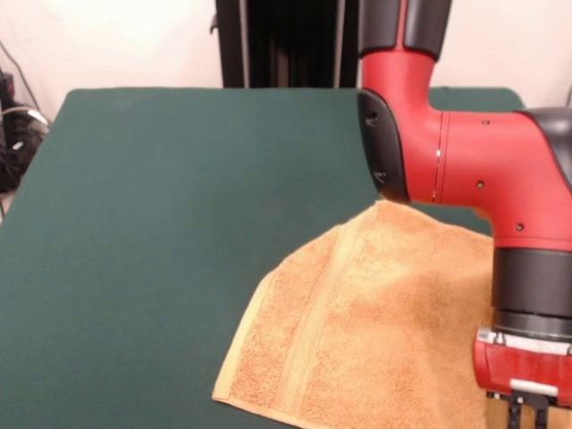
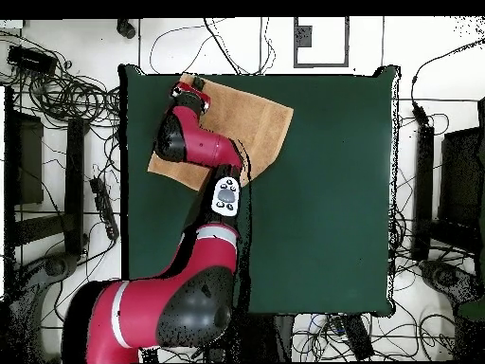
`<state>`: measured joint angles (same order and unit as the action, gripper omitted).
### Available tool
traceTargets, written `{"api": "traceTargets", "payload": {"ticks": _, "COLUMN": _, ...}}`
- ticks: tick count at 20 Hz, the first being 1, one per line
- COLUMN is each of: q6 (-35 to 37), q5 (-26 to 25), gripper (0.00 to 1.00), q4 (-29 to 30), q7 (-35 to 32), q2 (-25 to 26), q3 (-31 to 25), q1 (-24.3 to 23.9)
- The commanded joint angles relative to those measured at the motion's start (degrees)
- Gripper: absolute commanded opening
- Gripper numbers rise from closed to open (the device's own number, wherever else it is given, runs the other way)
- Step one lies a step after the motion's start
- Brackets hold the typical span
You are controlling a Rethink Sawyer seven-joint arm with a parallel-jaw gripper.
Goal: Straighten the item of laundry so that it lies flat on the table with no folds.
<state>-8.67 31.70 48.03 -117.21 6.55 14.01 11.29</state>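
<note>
Pincer (image 1: pixel 528 413) low over the towel (image 1: pixel 375 331) near a table (image 1: pixel 161 223) edge, its opening unreadable.

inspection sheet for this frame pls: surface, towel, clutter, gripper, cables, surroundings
Surface: green table, bare apart from the towel.
Towel: orange-tan towel lies in one corner region of the table, skewed to the table edges; arm covers part of it, so folds cannot be ruled out.
Clutter: nothing seen on the table.
Gripper: gripper low over the towel at the table edge; open or shut cannot be told.
Cables: many loose cables on the floor around the table, none on it.
Surroundings: dark equipment beside the table.
</note>
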Motion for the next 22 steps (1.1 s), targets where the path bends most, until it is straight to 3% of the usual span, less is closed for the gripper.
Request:
{"api": "traceTargets", "payload": {"ticks": 1, "q6": 1.82, "q5": -1.44, "gripper": 0.0, "q4": -0.43, "q7": -5.89, "q2": 6.19, "q3": -6.32, "q1": 0.27}}
{"api": "traceTargets", "payload": {"ticks": 8, "q6": 3.44, "q5": 1.17, "gripper": 0.0, "q4": 2.78, "q7": -7.89, "q2": 4.12, "q3": -4.63, "q1": 1.71}}
{"api": "traceTargets", "payload": {"ticks": 17, "q6": 6.38, "q5": -3.4, "gripper": 0.0, "q4": 13.08, "q7": -9.29, "q2": -6.09, "q3": -8.56, "q1": 0.02}}
{"api": "traceTargets", "payload": {"ticks": 22, "q6": 11.78, "q5": -4.6, "gripper": 0.0, "q4": 19.95, "q7": -7.64, "q2": -15.27, "q3": -8.15, "q1": -0.86}}
